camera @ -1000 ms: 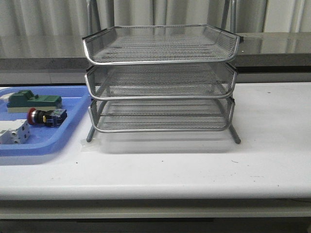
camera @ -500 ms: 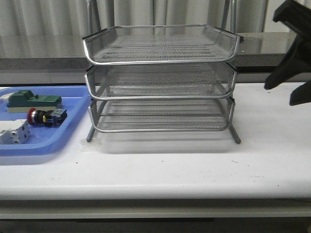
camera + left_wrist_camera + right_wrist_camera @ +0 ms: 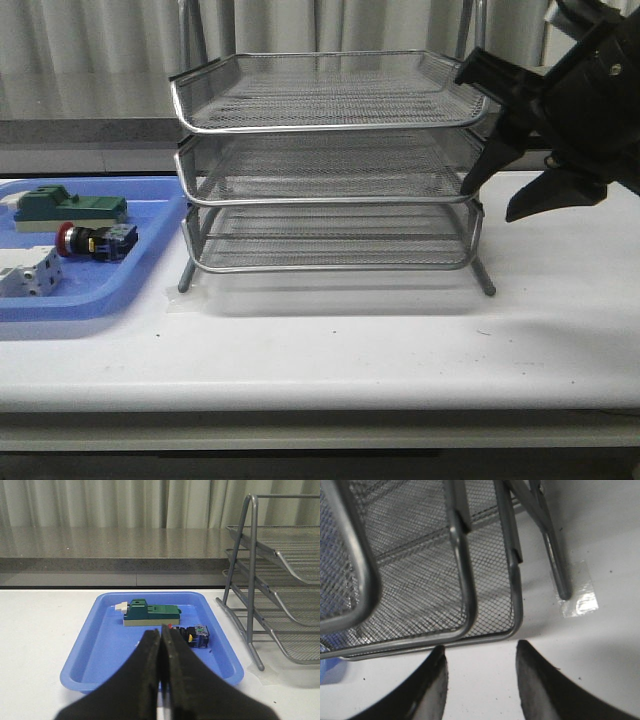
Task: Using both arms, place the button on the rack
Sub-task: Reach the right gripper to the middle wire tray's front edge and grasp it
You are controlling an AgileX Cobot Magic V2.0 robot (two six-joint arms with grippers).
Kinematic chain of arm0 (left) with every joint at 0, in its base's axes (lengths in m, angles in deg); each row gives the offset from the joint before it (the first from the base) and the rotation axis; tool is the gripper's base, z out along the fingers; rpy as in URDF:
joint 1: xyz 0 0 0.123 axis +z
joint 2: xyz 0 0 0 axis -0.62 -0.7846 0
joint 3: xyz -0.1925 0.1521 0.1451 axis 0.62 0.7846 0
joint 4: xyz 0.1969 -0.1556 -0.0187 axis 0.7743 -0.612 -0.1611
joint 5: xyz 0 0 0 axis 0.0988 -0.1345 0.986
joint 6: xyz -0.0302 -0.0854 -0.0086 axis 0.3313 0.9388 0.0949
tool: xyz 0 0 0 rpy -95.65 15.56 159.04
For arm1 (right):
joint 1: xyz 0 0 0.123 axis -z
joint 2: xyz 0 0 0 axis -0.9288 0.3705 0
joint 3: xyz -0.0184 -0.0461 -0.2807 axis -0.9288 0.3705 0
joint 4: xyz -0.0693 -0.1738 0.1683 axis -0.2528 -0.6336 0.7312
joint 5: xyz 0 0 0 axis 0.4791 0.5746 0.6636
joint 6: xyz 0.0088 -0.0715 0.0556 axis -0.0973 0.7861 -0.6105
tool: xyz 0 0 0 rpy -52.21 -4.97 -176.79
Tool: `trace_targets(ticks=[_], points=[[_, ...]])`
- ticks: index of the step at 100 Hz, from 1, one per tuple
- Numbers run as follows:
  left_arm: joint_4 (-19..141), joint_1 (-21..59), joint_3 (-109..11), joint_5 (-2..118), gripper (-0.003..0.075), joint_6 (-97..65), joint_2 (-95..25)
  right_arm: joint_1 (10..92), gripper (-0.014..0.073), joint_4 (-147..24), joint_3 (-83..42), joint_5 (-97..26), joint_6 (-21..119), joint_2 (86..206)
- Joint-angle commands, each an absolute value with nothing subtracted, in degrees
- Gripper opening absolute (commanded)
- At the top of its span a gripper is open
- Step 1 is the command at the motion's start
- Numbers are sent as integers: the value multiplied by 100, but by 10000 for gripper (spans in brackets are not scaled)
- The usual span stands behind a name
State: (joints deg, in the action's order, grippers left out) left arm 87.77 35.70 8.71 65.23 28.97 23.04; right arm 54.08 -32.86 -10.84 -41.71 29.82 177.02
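Button (image 3: 92,241) is lying in the blue tray (image 3: 110,296), well apart from the open right gripper (image 3: 505,195) hovering beside the rack (image 3: 330,125); left gripper (image 3: 161,652) is closed on nothing.

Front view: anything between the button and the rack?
Only blue tray floor and its right rim, then bare table; the button and rack have nothing between them in the front view.

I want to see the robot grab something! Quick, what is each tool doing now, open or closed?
Left tool: closed, holding nothing.
Right tool: open, empty, beside the three-tier silver wire-mesh rack.
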Motion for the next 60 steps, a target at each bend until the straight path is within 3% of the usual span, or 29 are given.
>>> trace_targets(ticks=[1,60], points=[[8746,3537,1073,6978,-20,2941,2395,5411,345,-3163,-1429,-4099,3053,17647],[8746,3537,1073,6978,-20,2941,2395,5411,345,-3116,-1541,-4267,3053,17746]])
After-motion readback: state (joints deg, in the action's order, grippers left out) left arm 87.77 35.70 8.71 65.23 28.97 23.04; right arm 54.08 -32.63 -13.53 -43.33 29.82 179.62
